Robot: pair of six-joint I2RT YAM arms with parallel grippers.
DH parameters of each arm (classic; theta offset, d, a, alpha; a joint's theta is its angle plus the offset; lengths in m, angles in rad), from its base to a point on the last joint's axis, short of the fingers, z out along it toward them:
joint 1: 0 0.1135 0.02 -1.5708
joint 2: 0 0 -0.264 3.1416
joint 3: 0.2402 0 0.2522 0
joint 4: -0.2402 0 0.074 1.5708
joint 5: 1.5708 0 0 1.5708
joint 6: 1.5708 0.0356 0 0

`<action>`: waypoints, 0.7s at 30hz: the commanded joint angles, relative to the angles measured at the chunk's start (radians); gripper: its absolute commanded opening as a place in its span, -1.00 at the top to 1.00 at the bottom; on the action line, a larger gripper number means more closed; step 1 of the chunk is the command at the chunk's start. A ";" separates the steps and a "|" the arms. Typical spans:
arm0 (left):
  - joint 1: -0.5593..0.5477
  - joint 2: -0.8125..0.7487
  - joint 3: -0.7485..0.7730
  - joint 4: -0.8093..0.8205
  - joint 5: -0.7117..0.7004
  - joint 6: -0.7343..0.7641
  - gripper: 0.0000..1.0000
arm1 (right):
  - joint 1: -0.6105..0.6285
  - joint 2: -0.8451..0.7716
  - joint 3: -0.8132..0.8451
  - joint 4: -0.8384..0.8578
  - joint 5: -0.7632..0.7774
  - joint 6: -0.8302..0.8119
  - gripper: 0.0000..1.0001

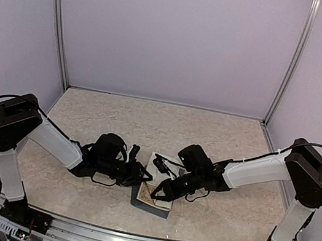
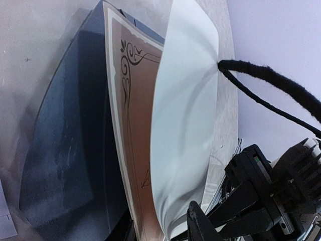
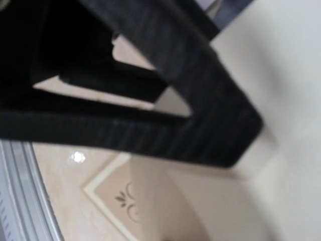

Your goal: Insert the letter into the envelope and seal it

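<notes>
We find the letter atop the envelope, btwn both claws, toward the near edge of the worktop.
Top view: the dark envelope peeks out under the letter's near & left sides. The left claw comes at the stack from the left and the right claw from the right. Both are touching or just beside the paper, neither clearly nearer. Left wrist: the envelope lies flat, left of and under the letter, long axes approx parallel and running away from the cam. The letter curls up off it, white back toward us; the left claw is partly open. Right wrist: blurry; the right claw is closed, tip against pale paper, pinch or press unclear. We judge the next move turns on the envelope's mouth, which is hidden here.
</notes>
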 commanded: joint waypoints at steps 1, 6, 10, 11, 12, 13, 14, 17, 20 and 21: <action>-0.009 0.021 0.018 -0.002 0.001 0.015 0.44 | 0.009 0.016 0.035 -0.030 0.020 0.014 1.00; -0.009 0.031 0.021 0.005 0.007 0.009 0.56 | 0.009 0.019 0.033 -0.037 0.019 0.005 1.00; -0.009 0.036 0.021 0.011 0.010 0.005 0.60 | 0.009 0.025 0.034 -0.033 0.013 0.004 1.00; -0.011 0.036 0.021 0.011 0.011 0.005 0.62 | 0.009 0.028 0.035 -0.032 0.011 0.001 1.00; -0.011 0.035 0.021 0.010 0.012 0.005 0.63 | 0.010 0.032 0.036 -0.032 0.010 0.001 1.00; -0.011 0.036 0.021 0.010 0.012 0.006 0.64 | 0.010 0.034 0.036 -0.031 0.008 0.003 1.00; -0.011 0.036 0.021 0.009 0.013 0.004 0.66 | 0.009 0.036 0.036 -0.030 0.009 0.003 1.00; -0.011 0.039 0.021 0.007 0.015 0.002 0.72 | 0.010 0.038 0.036 -0.032 0.013 0.005 1.00; -0.011 0.041 0.021 0.007 0.017 0.001 0.84 | 0.009 0.039 0.036 -0.032 0.014 0.005 1.00; -0.011 0.041 0.021 0.006 0.017 0.001 0.85 | 0.009 0.040 0.036 -0.032 0.014 0.006 1.00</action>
